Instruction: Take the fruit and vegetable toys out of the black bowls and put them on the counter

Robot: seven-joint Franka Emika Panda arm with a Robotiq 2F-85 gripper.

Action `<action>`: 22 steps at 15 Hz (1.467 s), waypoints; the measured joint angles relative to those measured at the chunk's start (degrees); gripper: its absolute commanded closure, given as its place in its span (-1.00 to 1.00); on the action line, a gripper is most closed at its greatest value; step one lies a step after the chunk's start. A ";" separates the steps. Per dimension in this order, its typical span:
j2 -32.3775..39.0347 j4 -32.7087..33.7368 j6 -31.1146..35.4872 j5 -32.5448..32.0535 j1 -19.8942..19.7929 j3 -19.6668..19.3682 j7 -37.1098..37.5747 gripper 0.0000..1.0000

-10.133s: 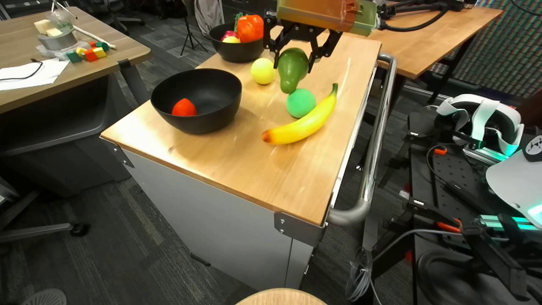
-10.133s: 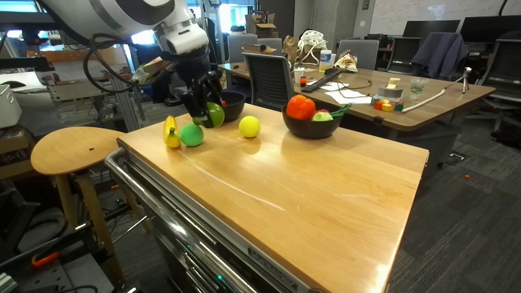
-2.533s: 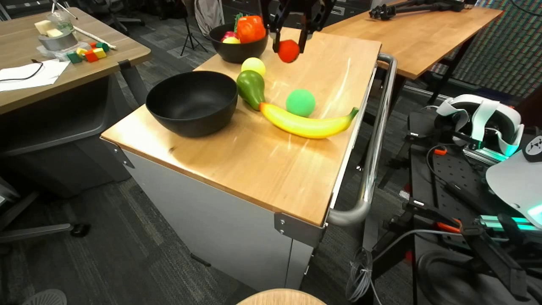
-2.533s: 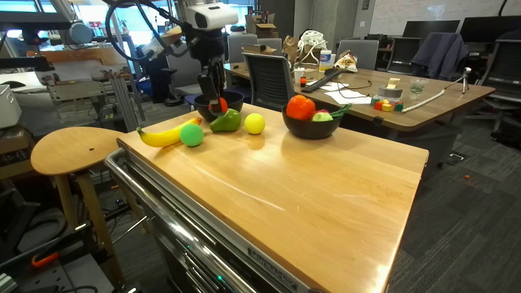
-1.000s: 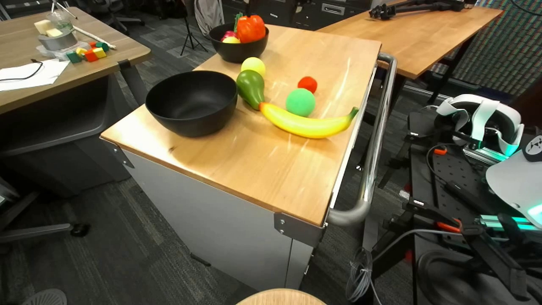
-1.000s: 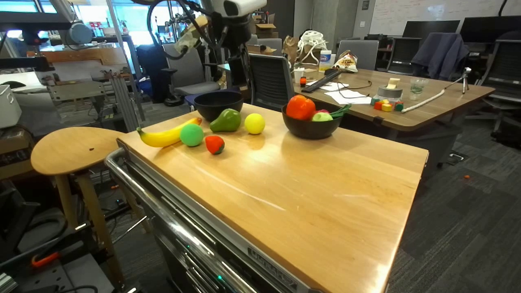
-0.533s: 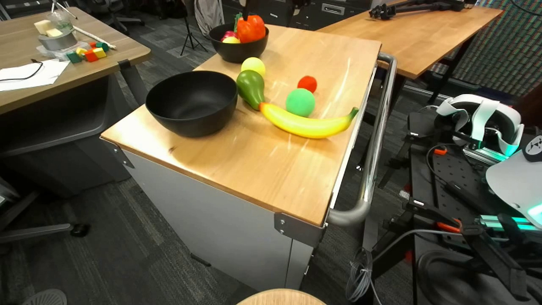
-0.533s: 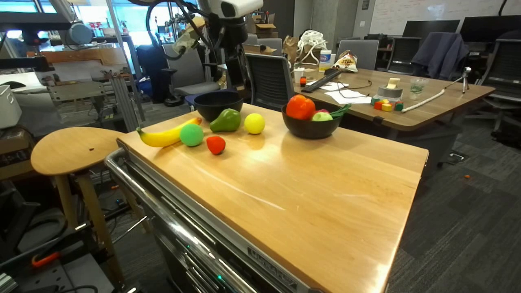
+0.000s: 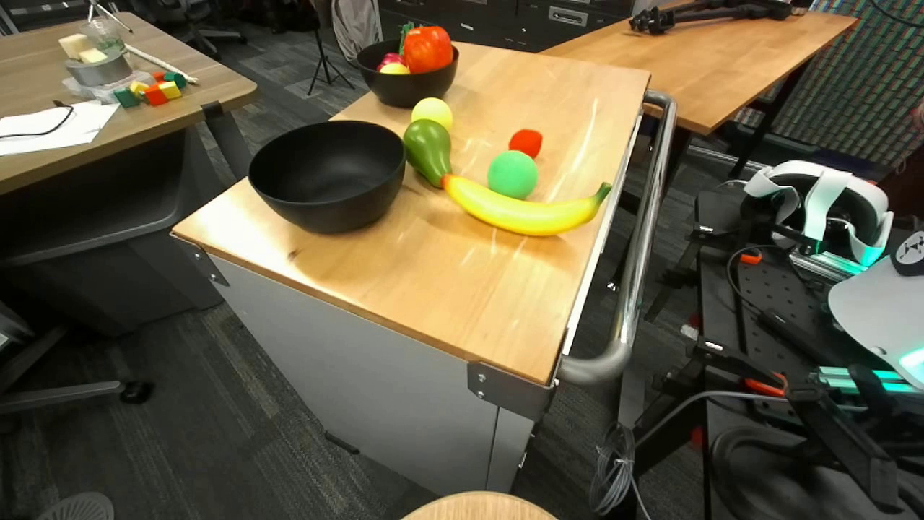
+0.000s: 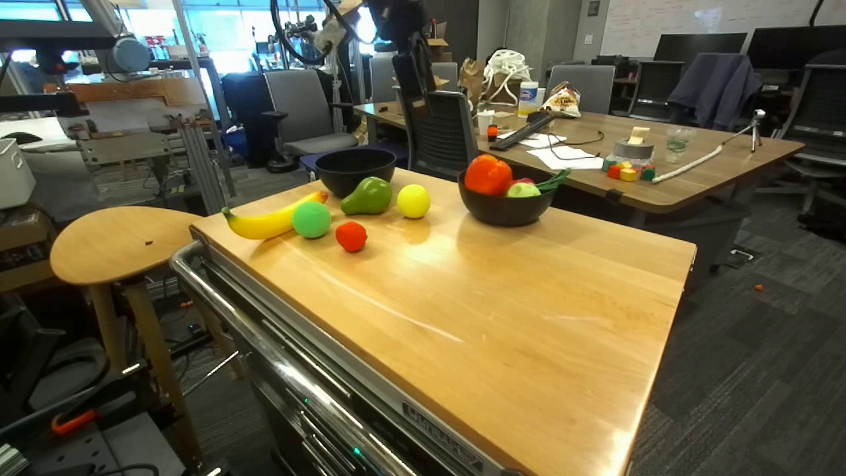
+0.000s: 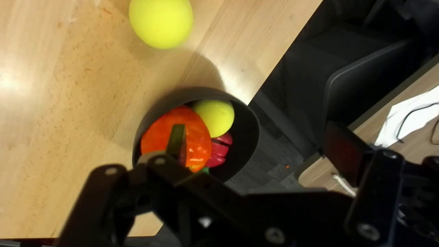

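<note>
- The hand [image 11: 259, 144] is spread wide, its two fingers [image 11: 346, 154] well apart, raised above the bench [image 10: 515, 311].
- Beneath the hand, partly covered by one finger in the wrist view, the filled black bowl [image 10: 505, 213] stands upright on the bench, well apart from the fingertips.
- Inside that bowl, below the hand, lie an orange-red pepper [image 10: 488, 174], a yellow-green fruit [image 11: 218, 118], a magenta piece with dark grooves [image 11: 219, 150] and a green stalk-like piece [image 10: 555, 180].
- A yellow ball-shaped fruit [image 10: 414, 201] rests on the bench, lower than the hand and, in the wrist view, farther from the fingers than the filled bowl.
- Farther from the hand, past the yellow fruit, an avocado [image 10: 367, 196] lies on its side just beside the second black bowl [image 9: 325, 209]; whether they touch cannot be told.
- That second bowl stands upright, farther from the hand than the filled one.
- Also lower than the hand, a small red fruit [image 10: 351, 237] sits on the bench just beside a light-green ball-shaped fruit [image 10: 311, 219], a narrow gap between them.
- Well apart from the hand, a banana [image 9: 530, 215] lies next to the light-green fruit, perhaps touching it, its orange-tinted end toward the avocado.
- Behind the hand, in an exterior view, stands a dark chair [image 10: 439, 132].
</note>
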 measured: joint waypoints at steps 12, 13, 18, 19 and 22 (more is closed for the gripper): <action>15.91 12.87 -3.59 -6.76 0.86 -6.42 15.06 -1.00; 16.53 13.67 -4.35 -6.76 0.96 -6.67 15.68 -1.00; 19.39 16.65 -9.34 -6.76 1.14 -7.78 18.68 -1.00; 19.88 17.18 -10.51 -6.76 1.14 -7.97 19.44 -1.00; 21.05 18.87 -13.43 -6.76 1.14 -8.38 21.44 -0.35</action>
